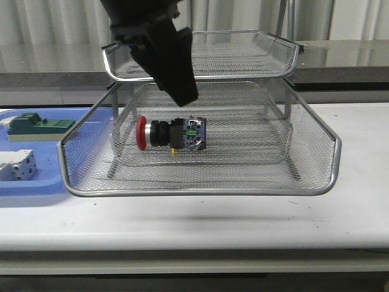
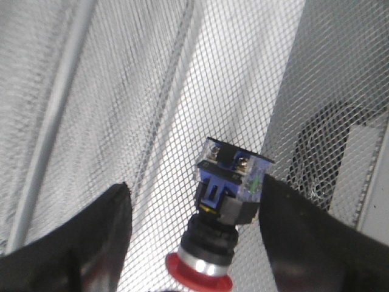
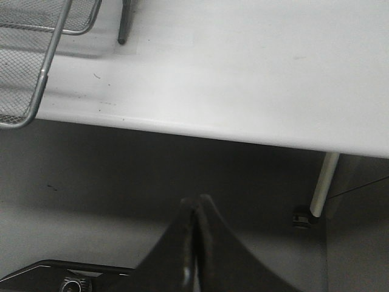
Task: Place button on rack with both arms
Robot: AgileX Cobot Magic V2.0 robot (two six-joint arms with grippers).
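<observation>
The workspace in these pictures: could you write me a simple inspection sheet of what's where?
Surface: white table, bare along its front edge.
Job's things: button lying on its side on a wire shelf of the rack, red head pointing left.
Clutter: blue tray at left holding a green block and a white component.
Grippers: left gripper open, fingers above the button; right gripper shut, off the table's edge.
Cables: a thin dark one below the table at right.
Surroundings: grey counter and pale curtain behind.
</observation>
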